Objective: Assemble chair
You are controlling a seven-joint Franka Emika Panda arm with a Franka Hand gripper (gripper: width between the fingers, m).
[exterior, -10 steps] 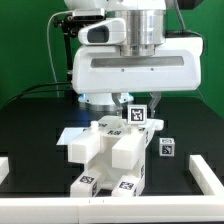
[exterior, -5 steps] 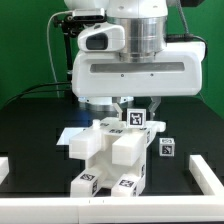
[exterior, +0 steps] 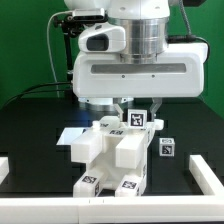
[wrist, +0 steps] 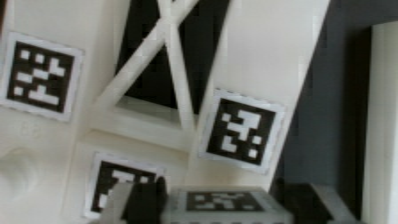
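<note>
Chair (exterior: pixel 108 158) looks mostly built, a blocky lump mid-counter (exterior: pixel 30 120), with one small tagged piece (exterior: pixel 167 148) loose just beside it. Pincer (exterior: pixel 140 107) straddles the top tagged part (exterior: pixel 137 119); looks like it's clamped.

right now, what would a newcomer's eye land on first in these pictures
The big white robot arm fills the top of the exterior view, its pincer low over the blocky white chair in the middle of the black table. A small tagged white part sits beside the chair on the exterior view's right. The wrist view shows black-and-white square tags on white plastic, close up.
</note>
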